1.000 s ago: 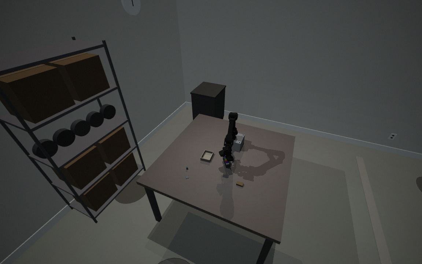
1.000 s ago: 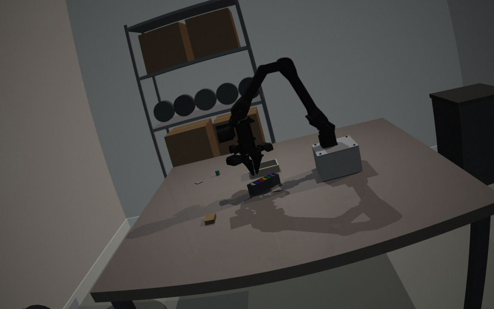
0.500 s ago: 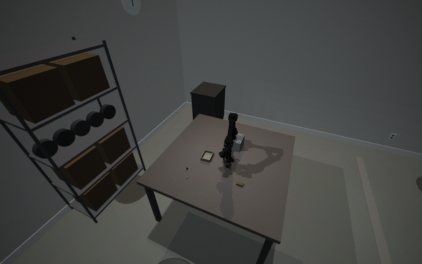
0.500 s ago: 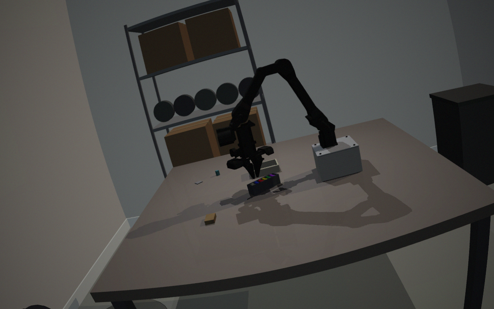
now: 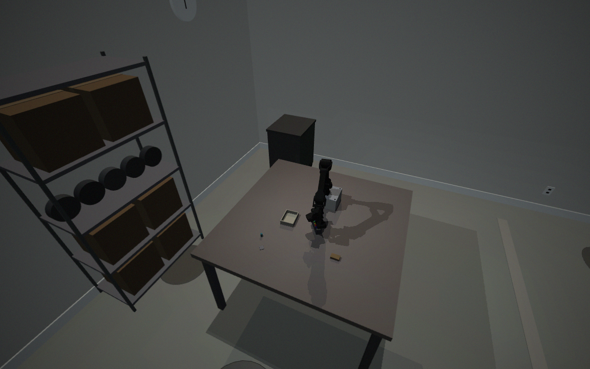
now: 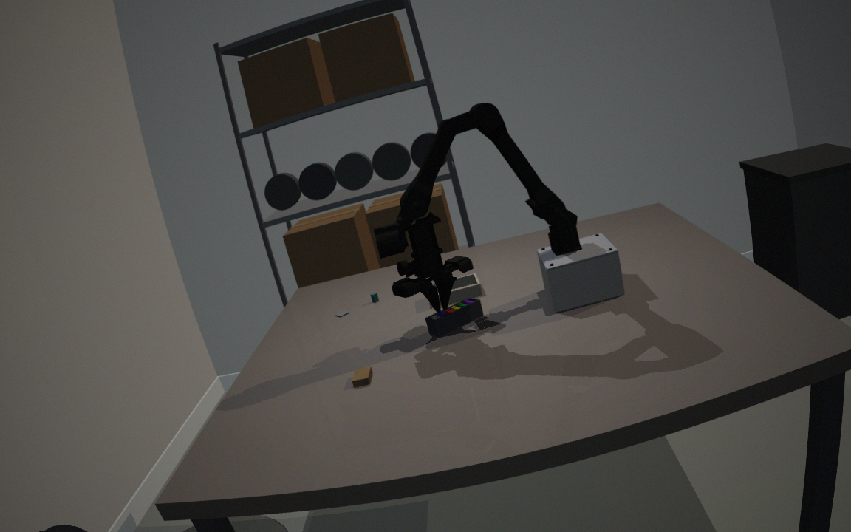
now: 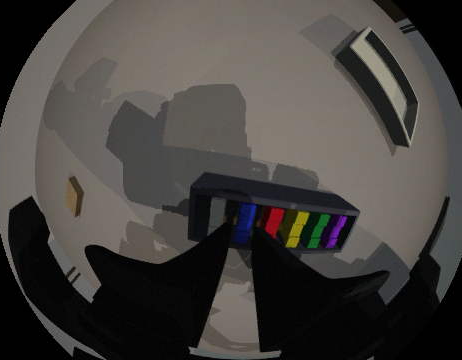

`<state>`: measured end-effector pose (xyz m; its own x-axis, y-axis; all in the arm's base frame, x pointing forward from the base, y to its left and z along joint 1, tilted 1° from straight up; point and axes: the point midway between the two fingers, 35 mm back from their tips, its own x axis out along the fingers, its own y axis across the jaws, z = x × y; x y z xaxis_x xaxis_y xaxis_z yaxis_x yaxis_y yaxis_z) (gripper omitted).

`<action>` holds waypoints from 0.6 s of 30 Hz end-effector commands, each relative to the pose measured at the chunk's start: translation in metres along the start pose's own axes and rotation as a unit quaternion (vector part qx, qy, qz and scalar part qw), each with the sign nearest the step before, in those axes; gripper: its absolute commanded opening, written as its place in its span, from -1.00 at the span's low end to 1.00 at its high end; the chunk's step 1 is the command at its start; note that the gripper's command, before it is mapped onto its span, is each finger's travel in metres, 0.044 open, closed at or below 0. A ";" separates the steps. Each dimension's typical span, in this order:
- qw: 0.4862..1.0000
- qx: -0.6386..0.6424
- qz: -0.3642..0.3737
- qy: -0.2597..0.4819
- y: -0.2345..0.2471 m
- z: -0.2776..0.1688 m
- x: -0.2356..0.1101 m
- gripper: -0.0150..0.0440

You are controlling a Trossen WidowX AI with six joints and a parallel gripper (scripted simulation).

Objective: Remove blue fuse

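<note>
The dark fuse block (image 6: 458,323) (image 7: 271,189) stands on the table with a row of fuses. The blue fuse (image 7: 246,220) sits in it between the white fuse (image 7: 217,212) and the red fuse (image 7: 273,222). The yellow (image 7: 296,230), green (image 7: 318,231) and purple (image 7: 336,231) fuses follow. My gripper (image 6: 442,310) (image 7: 242,231) points down at the blue fuse, narrowly open, one fingertip on each side of it in the wrist view. Whether the fingertips touch anything is too small to tell. The tray (image 5: 287,224) (image 6: 469,291) (image 7: 367,86) is beyond the block in the exterior view.
A tan block (image 5: 335,257) (image 6: 362,377) (image 7: 75,196) lies on the table. A small teal cylinder (image 5: 261,234) (image 6: 374,297) and a small flat piece (image 5: 261,248) (image 6: 342,314) lie farther off. The arm stands on a grey box (image 5: 333,202) (image 6: 583,281).
</note>
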<state>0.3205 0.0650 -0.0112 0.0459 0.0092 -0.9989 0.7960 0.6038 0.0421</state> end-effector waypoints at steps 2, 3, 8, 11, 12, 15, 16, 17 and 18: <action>1.000 0.002 -0.002 -0.002 -0.002 0.001 0.002 -0.26; 1.000 0.002 -0.002 -0.002 -0.002 0.001 0.002 -0.26; 1.000 0.002 -0.002 -0.002 -0.002 0.001 0.002 -0.26; 1.000 0.002 -0.002 -0.002 -0.002 0.001 0.004 -0.26; 1.000 0.002 -0.002 -0.002 -0.002 0.001 0.005 -0.26; 1.000 0.002 -0.002 -0.002 -0.002 0.001 0.008 -0.26; 1.000 0.002 -0.002 -0.002 -0.002 0.001 0.009 -0.26; 1.000 0.002 -0.002 -0.002 -0.002 0.001 0.010 -0.26; 1.000 0.002 -0.002 -0.002 -0.002 0.001 0.011 -0.26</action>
<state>0.3213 0.0651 -0.0171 0.0484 0.0097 -0.9988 0.7955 0.6043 0.0444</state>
